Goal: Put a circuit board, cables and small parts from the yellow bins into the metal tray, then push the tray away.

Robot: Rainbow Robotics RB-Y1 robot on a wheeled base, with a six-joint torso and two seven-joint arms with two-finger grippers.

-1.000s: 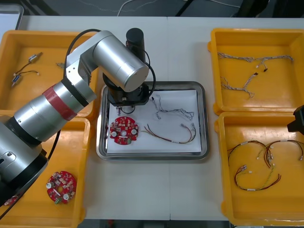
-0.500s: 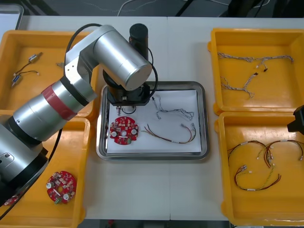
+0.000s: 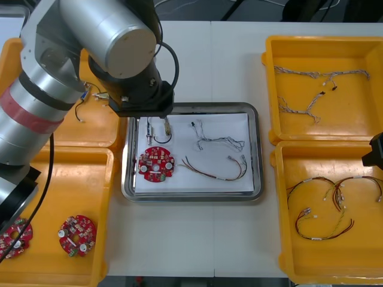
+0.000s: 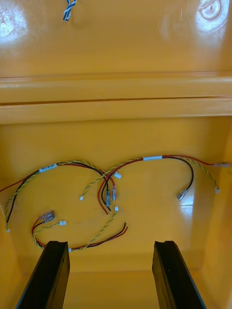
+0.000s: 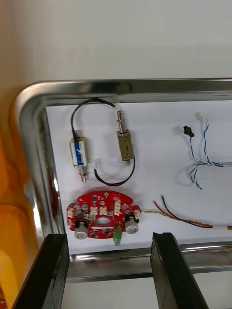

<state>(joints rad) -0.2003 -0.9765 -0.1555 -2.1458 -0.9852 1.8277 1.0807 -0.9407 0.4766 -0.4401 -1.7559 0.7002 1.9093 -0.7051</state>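
My left claw point(image 5: 108, 236) hangs spread wide and empty above the metal tray point(image 5: 145, 86), which sits on the light tabletop point(image 3: 197, 251). Below the claw, in line with the gap between my fingers, a round red circuit board point(image 5: 103, 215) lies flat on the tray's white lining. Just past the board, farther from my fingertips, two small metal parts point(image 5: 79, 153) lie side by side, each with a looping black cable point(image 5: 92, 104). Off to one side of them a twisted blue and white cable point(image 5: 198, 161) trails across the lining. A red and yellow cable point(image 5: 183, 219) runs out from beside the board.

My right claw point(image 4: 110, 244) is also spread, gripping nothing, and is held over a yellow bin point(image 4: 116, 91) at my right side. Several more red and yellow cables point(image 4: 96, 178) lie tangled on the bin's floor, ahead of the fingertips and apart from them.
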